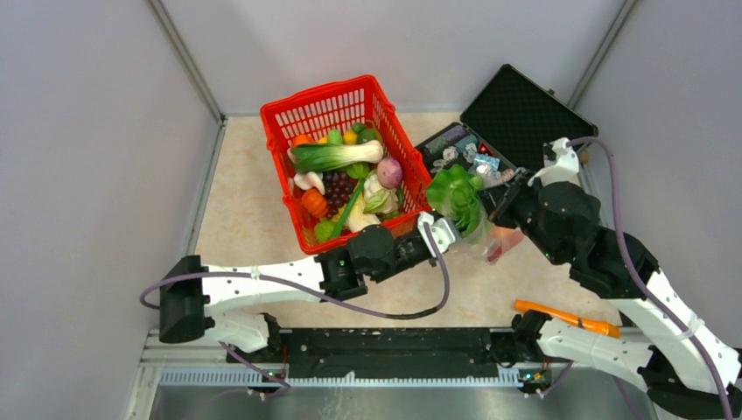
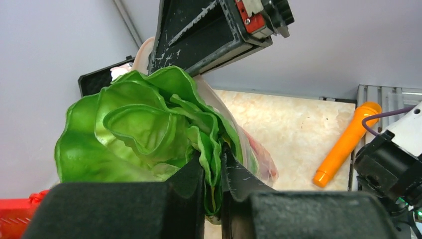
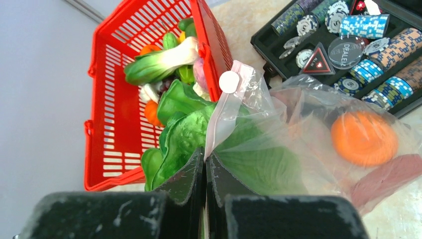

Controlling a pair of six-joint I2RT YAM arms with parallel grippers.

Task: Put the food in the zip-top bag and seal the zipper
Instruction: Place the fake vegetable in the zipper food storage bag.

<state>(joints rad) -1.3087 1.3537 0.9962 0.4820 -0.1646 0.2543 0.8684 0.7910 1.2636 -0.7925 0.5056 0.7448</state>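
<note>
My right gripper (image 3: 205, 163) pinches the zip-top bag (image 3: 293, 99) at its mouth, steadying the opening; my left gripper (image 2: 213, 167) clamps the lettuce (image 2: 129, 134) for insertion.

Left of the red basket (image 1: 319, 105) the counter (image 1: 241, 201) lies open; right of it, the poker-chip case (image 1: 521, 109) and raised zip-top bag (image 3: 278, 114) block passage.

Beige marbled tabletop (image 1: 254, 219). Red lattice basket (image 1: 319, 92) at back centre; open black case (image 1: 525, 109) just right of it. Orange toy microphone (image 1: 569, 318) lying front right, well apart. Clear zip-top bag (image 1: 492, 247) sagging toward surface, contact unclear.
</note>
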